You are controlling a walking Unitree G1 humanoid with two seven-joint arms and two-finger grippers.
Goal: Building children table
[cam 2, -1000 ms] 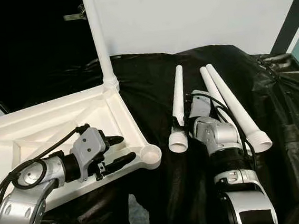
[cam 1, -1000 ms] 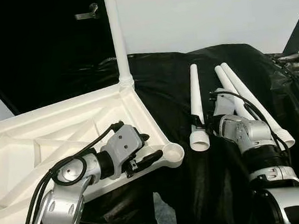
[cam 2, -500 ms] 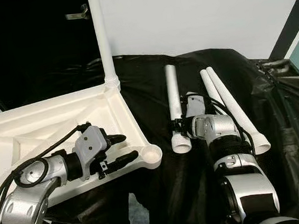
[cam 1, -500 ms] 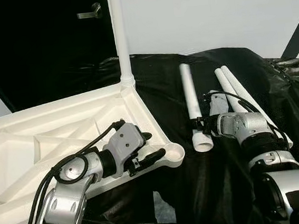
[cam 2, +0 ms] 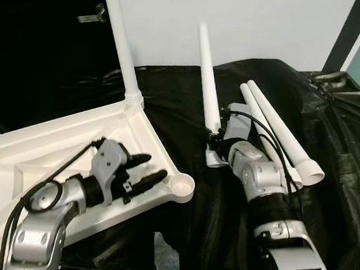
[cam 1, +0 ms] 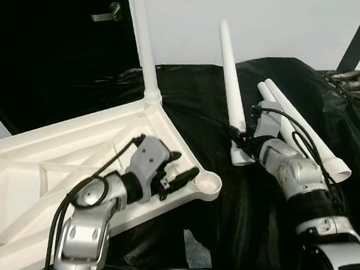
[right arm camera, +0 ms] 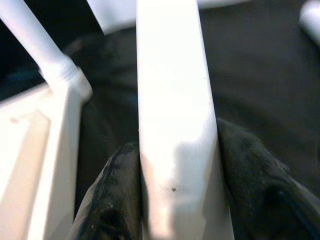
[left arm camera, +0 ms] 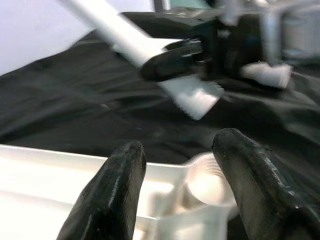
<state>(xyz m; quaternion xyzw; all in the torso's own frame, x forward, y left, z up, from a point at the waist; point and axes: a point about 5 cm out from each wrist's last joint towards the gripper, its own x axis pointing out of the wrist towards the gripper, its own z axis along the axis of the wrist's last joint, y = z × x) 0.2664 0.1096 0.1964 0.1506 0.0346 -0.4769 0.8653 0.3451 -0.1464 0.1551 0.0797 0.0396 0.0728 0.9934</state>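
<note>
- The white tabletop (cam 1: 55, 166) lies upside down on the black-draped counter (cam 1: 202, 101), ribbed underside up; everything below is placed relative to it.
- Its near corner ends in an open round socket (cam 1: 208, 182), which overhangs the black cover with free space just beyond the rim.
- At the far corner of the tabletop a fitted leg (cam 1: 142, 43) stands upright, long axis vertical.
- The left tool (cam 1: 173, 167) rests over the tabletop's near edge, just beside the socket; its two black fingers (left arm camera: 112, 195) are parted, one on each side of the rim, holding nothing that can be made out.
- The right tool (cam 1: 236, 134) is clamped on a loose white leg (cam 1: 229, 73), near that leg's wide threaded end.
- This held leg is tilted, thin end up, threaded end (cam 1: 239, 158) down, hanging off to the side of the socket and apart from it.
- In the right wrist view the leg (right arm camera: 175, 125) fills the gap between both pads.
- Two spare legs (cam 1: 301, 130) lie side by side on the cover farther from the tabletop, beyond the right arm, wide ends toward the robot.
- Bare black cover lies between the socket and the held leg.
</note>
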